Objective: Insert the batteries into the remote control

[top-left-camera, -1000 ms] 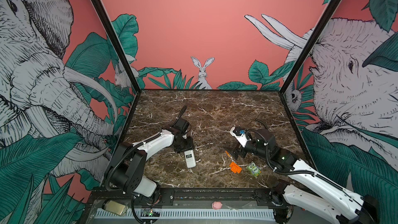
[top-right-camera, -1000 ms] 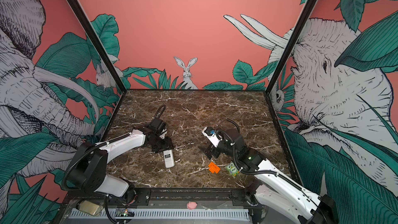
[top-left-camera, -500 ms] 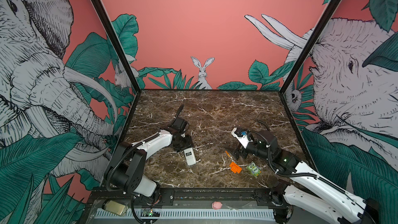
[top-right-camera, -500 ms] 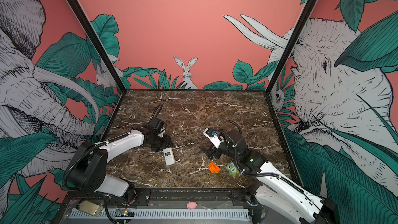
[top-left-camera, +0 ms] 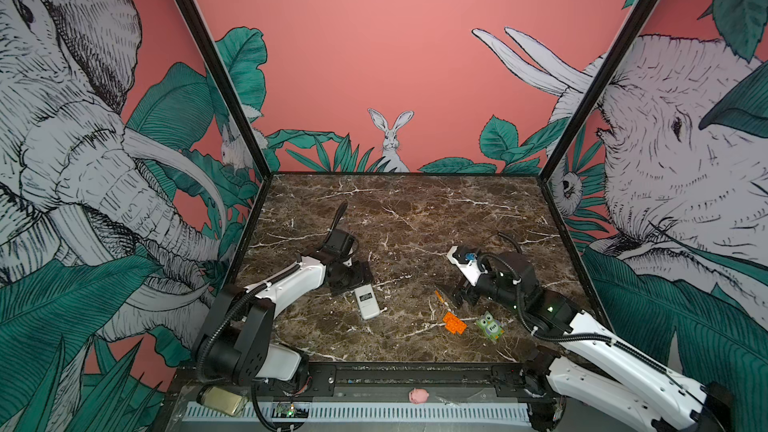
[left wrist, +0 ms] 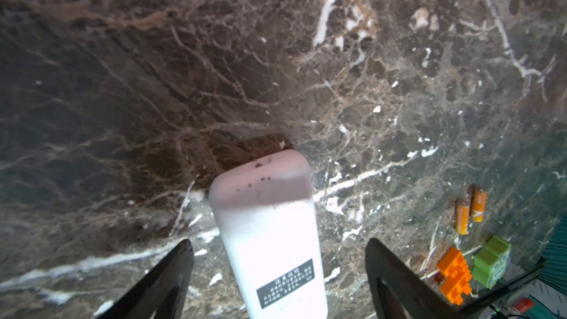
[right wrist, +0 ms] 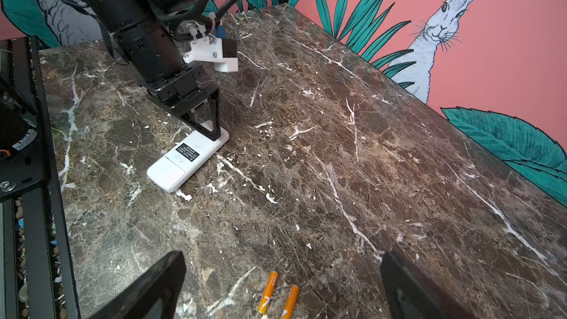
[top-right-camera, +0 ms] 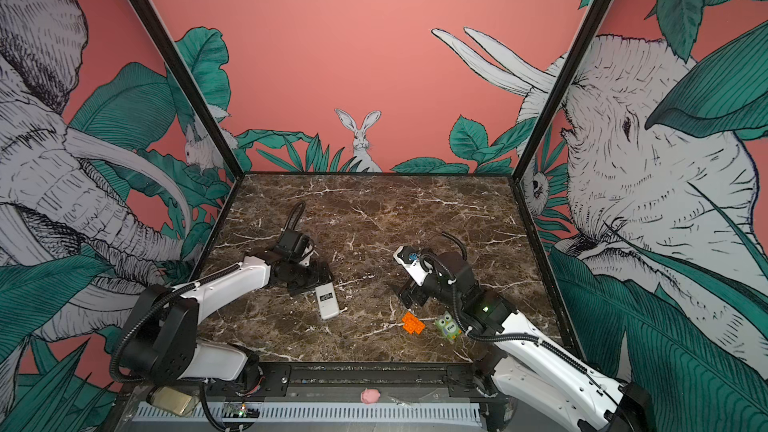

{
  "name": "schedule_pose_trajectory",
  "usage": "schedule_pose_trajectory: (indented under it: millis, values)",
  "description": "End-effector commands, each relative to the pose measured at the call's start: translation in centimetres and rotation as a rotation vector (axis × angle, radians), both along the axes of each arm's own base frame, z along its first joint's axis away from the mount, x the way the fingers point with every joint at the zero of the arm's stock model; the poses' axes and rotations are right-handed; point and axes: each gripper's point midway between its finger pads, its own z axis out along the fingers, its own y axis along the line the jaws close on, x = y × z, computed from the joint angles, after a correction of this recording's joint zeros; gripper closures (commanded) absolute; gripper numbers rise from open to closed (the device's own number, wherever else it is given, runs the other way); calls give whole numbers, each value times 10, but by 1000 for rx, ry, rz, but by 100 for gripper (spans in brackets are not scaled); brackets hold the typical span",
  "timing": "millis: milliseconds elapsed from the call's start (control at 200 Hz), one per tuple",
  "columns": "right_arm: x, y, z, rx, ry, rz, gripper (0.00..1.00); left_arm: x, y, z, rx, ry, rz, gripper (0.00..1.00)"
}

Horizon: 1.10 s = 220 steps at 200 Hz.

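Since a second ago my left gripper has spread its fingers and let go: the remote control lies label-up between them, clear of both. My right gripper hangs wide open and empty, with the batteries side by side between its fingers. I'd come down straddling just one, square across its length.

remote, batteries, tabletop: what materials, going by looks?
Remote: likely smooth white plastic; moulded rounded shell, printed label.
Batteries: probably metal cells in a glossy orange wrap; it catches highlights.
Tabletop: brown marble or marble-print laminate, with white veins; can't tell which.
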Motion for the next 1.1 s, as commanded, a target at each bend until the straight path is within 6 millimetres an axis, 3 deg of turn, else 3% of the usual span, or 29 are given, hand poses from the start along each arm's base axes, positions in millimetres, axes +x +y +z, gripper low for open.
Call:
schedule_pose_trajectory:
  millis: [0,220,495,710,955,1095]
  values:
    - [2,1,6,-1,-17,-3,2,-16,1,2,-26,17,-27,14]
    - [4,1,5,-10,-11,-8,2,-51,-1,-10,-45,69,-67,14]
    - [7,2,4,-26,-1,-20,2,-79,-30,-15,-130,75,-109,16]
    - [12,-1,2,-31,14,-55,2,-74,-59,-14,-175,37,-148,17]
    - [24,-17,-8,-82,56,-181,1,-69,-104,-13,-226,12,-226,17]
    - [28,-20,-20,-118,129,-221,1,-69,-107,-10,-237,4,-245,18]
